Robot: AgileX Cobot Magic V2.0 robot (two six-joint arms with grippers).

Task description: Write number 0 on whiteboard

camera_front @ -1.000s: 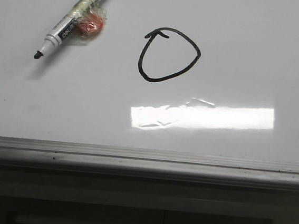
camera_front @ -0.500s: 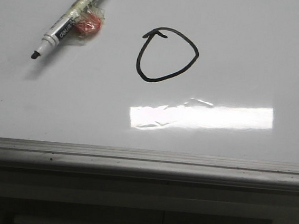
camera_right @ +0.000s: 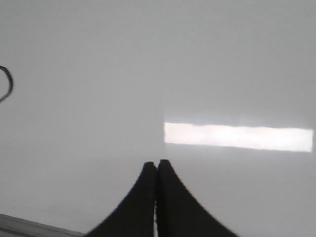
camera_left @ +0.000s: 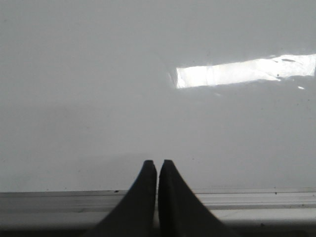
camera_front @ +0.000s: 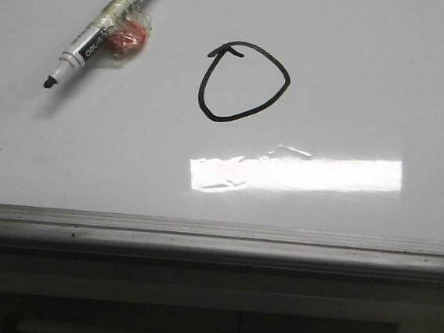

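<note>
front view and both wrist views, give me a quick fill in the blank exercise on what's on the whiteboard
1. The number 0 on the whiteboard is drawn in ____ ink.
2. The marker lies to the ____ of the number 0.
3. The left gripper and right gripper are both ____.

Missing words: black; left; shut

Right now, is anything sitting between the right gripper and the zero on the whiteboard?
Nothing visible. The right gripper, shut and empty, has only bare whiteboard between it and the number 0.
</note>
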